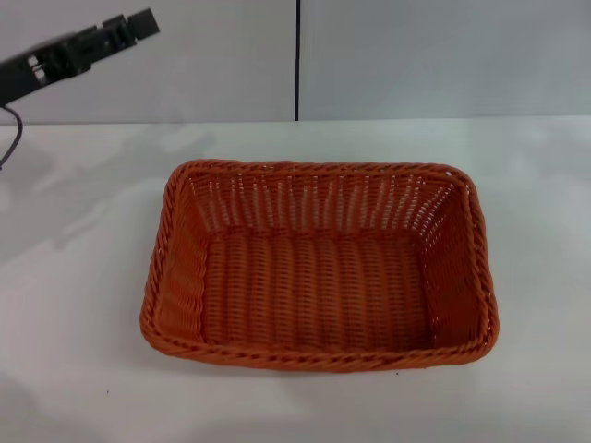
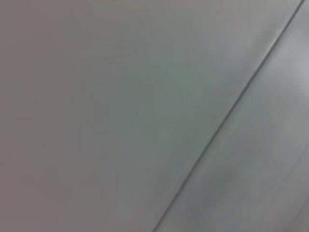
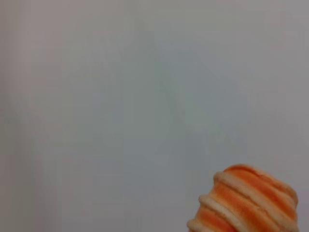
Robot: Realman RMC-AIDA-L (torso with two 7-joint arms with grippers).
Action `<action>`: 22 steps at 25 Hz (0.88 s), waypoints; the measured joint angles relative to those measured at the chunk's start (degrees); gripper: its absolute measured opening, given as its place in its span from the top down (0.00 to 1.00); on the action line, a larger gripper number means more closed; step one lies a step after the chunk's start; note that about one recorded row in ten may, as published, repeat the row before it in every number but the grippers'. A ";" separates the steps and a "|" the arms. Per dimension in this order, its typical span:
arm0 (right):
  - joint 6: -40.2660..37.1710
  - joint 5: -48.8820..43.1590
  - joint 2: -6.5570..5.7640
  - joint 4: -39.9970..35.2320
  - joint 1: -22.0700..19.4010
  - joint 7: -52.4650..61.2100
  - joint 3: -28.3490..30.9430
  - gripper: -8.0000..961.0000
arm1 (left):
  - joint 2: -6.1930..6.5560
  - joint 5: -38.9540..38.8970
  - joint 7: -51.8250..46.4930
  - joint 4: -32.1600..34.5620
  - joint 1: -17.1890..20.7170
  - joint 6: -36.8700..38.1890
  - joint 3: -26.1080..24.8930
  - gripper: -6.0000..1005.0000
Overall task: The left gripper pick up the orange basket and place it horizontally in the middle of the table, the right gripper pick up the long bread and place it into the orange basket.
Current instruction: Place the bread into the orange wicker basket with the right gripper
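Orange basket (image 1: 319, 268) lying flat mid-surface (image 1: 74, 305). Left gripper (image 1: 129, 28) raised far left, empty, open or closed impossible to tell. Striped bread (image 3: 246, 203) close before right wrist.

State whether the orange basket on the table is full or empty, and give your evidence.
Empty. In the head view the orange basket sits upright on the table with its whole woven floor bare; no bread lies inside.

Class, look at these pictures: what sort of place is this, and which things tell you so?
Probably a robot test bench: a bare white table, one orange basket, a grey panelled wall, and the left end effector raised.
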 joint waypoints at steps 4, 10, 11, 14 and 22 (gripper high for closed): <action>0.54 -0.94 0.38 2.05 2.03 -1.21 -7.67 0.77 | -0.07 -0.70 0.60 -0.03 -0.97 -1.72 0.01 0.19; 1.85 -8.43 0.31 9.02 6.97 -2.83 -14.96 0.78 | -0.29 -1.50 0.85 -0.06 -1.78 -3.51 0.01 0.19; 2.06 -10.50 0.29 10.31 7.73 -2.80 -15.33 0.79 | -0.29 -1.50 0.85 -0.06 -1.78 -3.51 0.01 0.19; 2.51 -15.29 0.25 12.91 9.00 -2.85 -15.56 0.79 | -0.35 -2.04 0.87 -0.06 -2.25 -5.46 0.01 0.19; 6.30 -23.03 0.32 14.41 12.19 -1.36 -15.62 0.79 | -0.43 -2.78 0.87 -0.06 -3.46 -8.79 0.04 0.19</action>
